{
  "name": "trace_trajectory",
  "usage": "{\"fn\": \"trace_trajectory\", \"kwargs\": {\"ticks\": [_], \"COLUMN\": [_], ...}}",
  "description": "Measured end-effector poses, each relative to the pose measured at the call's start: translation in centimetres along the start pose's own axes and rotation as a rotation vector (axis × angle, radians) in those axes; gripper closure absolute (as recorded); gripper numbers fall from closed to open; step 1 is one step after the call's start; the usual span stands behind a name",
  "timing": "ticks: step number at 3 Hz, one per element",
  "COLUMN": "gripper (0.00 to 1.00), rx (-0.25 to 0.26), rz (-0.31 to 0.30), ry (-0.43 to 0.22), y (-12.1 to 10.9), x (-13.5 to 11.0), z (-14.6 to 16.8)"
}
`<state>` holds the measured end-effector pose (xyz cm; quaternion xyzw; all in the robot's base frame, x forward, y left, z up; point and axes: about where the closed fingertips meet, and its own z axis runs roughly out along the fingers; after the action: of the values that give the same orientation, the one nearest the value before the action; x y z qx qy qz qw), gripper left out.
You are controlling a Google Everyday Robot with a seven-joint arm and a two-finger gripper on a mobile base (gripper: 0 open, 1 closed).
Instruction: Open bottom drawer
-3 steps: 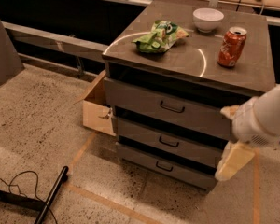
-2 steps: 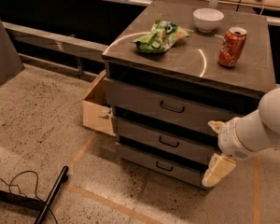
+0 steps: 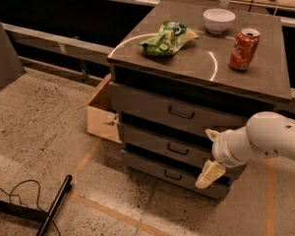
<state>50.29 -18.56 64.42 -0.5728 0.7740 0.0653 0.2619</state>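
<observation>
The grey cabinet [image 3: 201, 68] has three wide drawers, all closed. The bottom drawer [image 3: 157, 166] is the lowest one, with a small dark wire handle [image 3: 173, 175]. My gripper [image 3: 210, 154] reaches in from the right on a white arm [image 3: 265, 141]. It hangs in front of the right part of the middle and bottom drawers, to the right of their handles. Its cream fingers [image 3: 209, 174] are spread apart, one high and one low, with nothing between them. The lower finger covers part of the bottom drawer's front.
On the cabinet top lie a green snack bag [image 3: 168, 38], a white bowl [image 3: 219, 19] and a red soda can [image 3: 244, 49]. An open cardboard box [image 3: 103, 114] stands at the cabinet's left side. A black pole [image 3: 55, 204] and cable [image 3: 10, 193] lie on the floor.
My arm and gripper have moved left across the cabinet front, toward the drawer handles. The drawers and the things on top have not moved.
</observation>
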Motion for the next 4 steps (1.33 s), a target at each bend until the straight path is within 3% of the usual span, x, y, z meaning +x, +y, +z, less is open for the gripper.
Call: {"fn": "trace_trajectory", "kwargs": {"ticks": [1, 2, 4], "gripper": [0.00, 0.00, 0.00], "rx": [0.039, 0.081, 0.159], "rz": [0.040, 0.089, 0.068], "ry": [0.001, -0.031, -0.123], "y": [-0.3, 0.3, -0.6], "x": [1.1, 4.1, 8.2], "z": [1.8, 7.2, 17.3]}}
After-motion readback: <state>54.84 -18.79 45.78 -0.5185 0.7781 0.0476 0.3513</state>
